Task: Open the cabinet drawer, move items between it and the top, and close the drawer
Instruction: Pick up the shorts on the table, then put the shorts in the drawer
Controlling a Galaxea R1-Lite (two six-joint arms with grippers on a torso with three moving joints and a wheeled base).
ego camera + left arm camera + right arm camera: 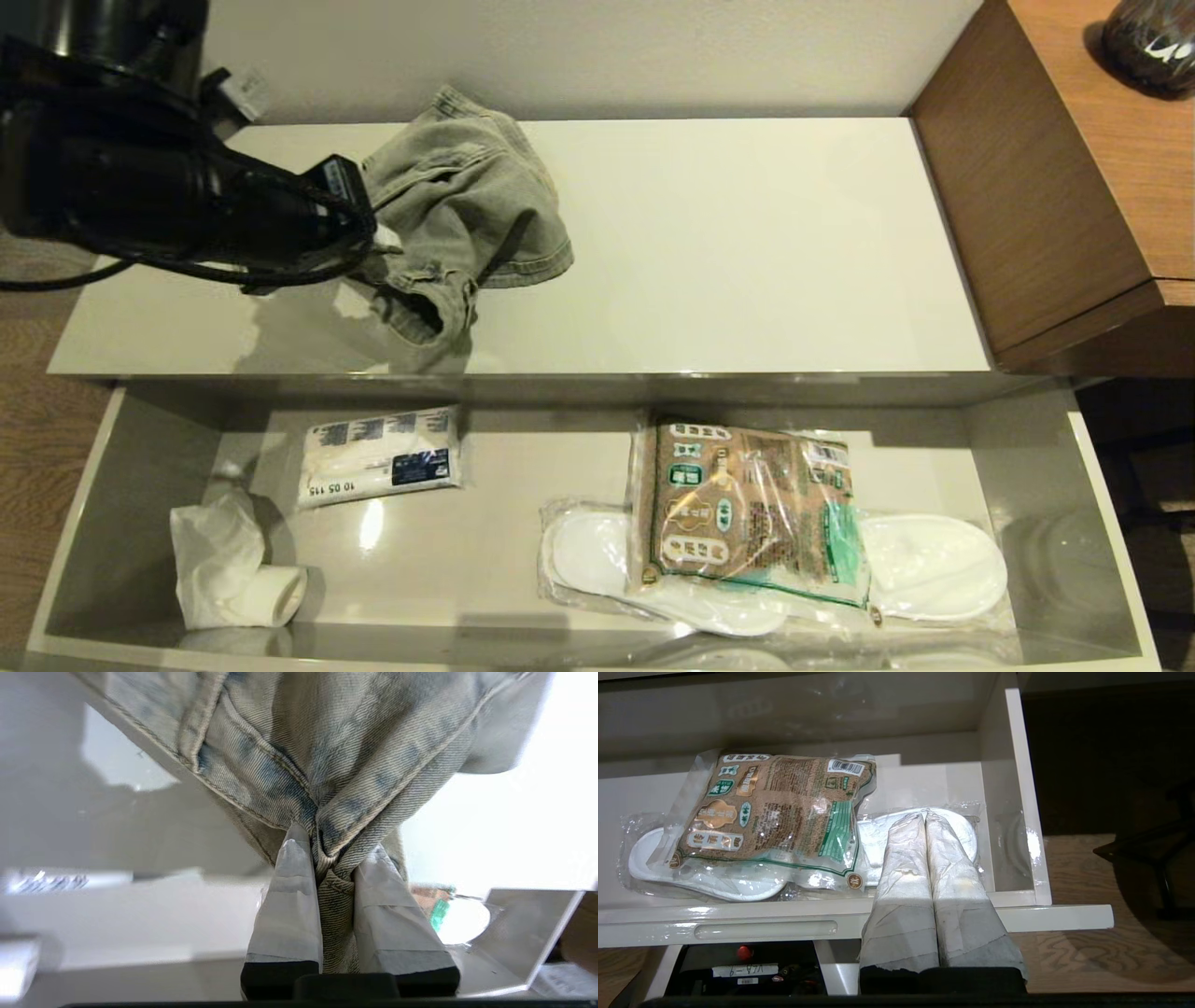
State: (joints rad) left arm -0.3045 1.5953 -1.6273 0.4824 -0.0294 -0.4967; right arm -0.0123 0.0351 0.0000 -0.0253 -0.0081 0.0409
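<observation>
The cabinet drawer (84, 495) stands pulled out, its face (1064, 917) showing one oblong notch (766, 929). A faded denim garment (467, 205) is bunched over the left part of the top (747, 243). My left gripper (336, 842) is shut on a fold of this garment (327, 765); in the head view the black wrist hides the fingers. The bag of brown granules (738, 504) lies inside the drawer on the wrapped white slippers (934, 565). My right gripper (926, 816) hangs shut and empty in front of the drawer's right end, beside the bag (775, 812).
A white printed packet (378, 457) and a crumpled white tissue with a roll (224, 569) lie in the drawer's left half. A wooden desk (1074, 187) with a dark rounded object (1153, 42) on it abuts the cabinet's right end.
</observation>
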